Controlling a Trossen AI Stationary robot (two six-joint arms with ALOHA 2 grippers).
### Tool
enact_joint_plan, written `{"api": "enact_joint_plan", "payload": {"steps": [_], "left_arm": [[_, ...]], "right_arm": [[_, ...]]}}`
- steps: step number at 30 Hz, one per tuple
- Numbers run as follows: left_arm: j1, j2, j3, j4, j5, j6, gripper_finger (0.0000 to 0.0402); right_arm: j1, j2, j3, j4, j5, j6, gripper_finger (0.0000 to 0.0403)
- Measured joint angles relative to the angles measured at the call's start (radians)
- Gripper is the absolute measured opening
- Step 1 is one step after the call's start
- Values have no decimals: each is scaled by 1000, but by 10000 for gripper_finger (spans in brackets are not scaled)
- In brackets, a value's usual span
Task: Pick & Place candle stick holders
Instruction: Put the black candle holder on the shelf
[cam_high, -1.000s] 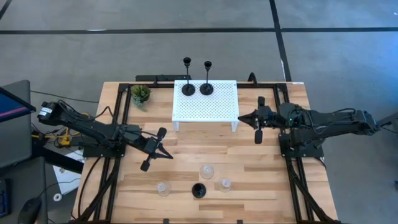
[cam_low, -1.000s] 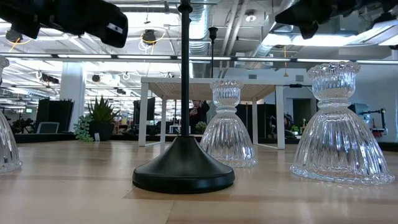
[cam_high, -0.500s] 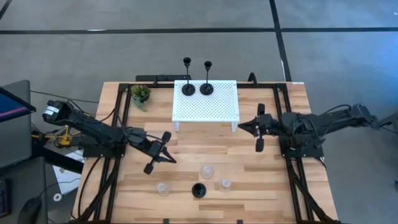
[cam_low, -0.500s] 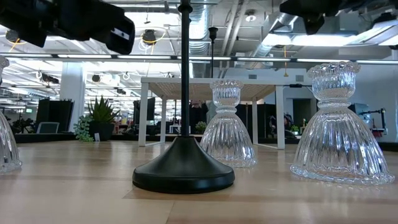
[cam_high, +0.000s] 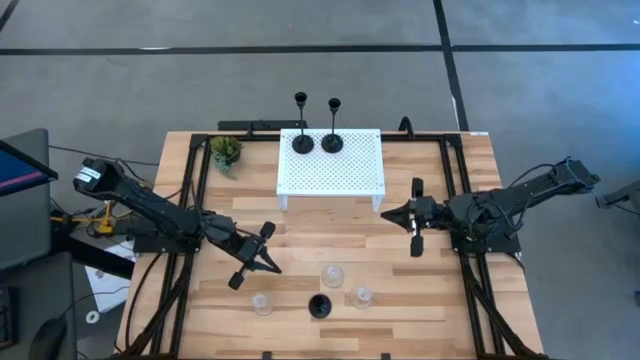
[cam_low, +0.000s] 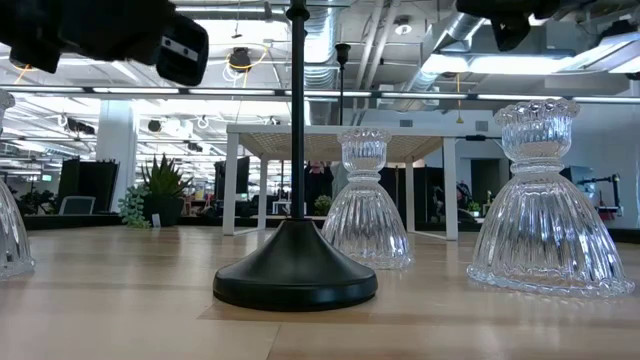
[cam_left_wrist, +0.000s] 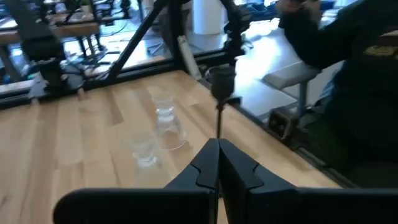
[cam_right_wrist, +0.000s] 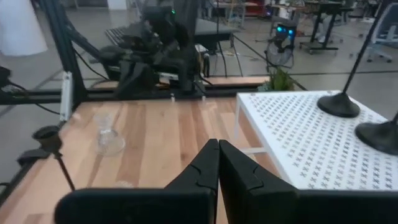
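Left hand (cam_high: 271, 263) and right hand (cam_high: 388, 211) are hovering closed and empty above the table (cam_high: 420, 300); 2 black holders (cam_high: 317, 143) are standing on the white rack (cam_high: 345, 172).

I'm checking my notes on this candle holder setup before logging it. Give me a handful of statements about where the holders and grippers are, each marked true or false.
1. Two black candle stick holders stand on the white rack. True.
2. The left gripper is shut on a glass holder. False: it is shut, but holds nothing and hovers over bare table.
3. Three clear glass holders and one black holder stand on the wooden table near its front edge. True.
4. The right gripper has its fingers wide open. False: they are shut, and empty.
5. The potted plant sits on the rack. False: it stands on the table, left of the rack.
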Motion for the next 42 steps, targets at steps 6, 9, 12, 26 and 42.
{"api": "enact_joint_plan", "payload": {"steps": [6, 9, 12, 26, 42], "left_arm": [[-3, 161, 1, 183, 14, 38, 4], [-4, 235, 3, 249, 48, 34, 4], [-4, 302, 37, 259, 62, 28, 4], [28, 493, 211, 242, 159, -54, 4], [22, 493, 270, 80, 131, -72, 4]], "right_arm": [[13, 49, 0, 30, 34, 2, 0], [13, 62, 0, 40, 34, 2, 0], [13, 63, 0, 43, 34, 2, 0], [13, 62, 0, 71, 33, 1, 0], [13, 62, 0, 65, 33, 1, 0]]}}
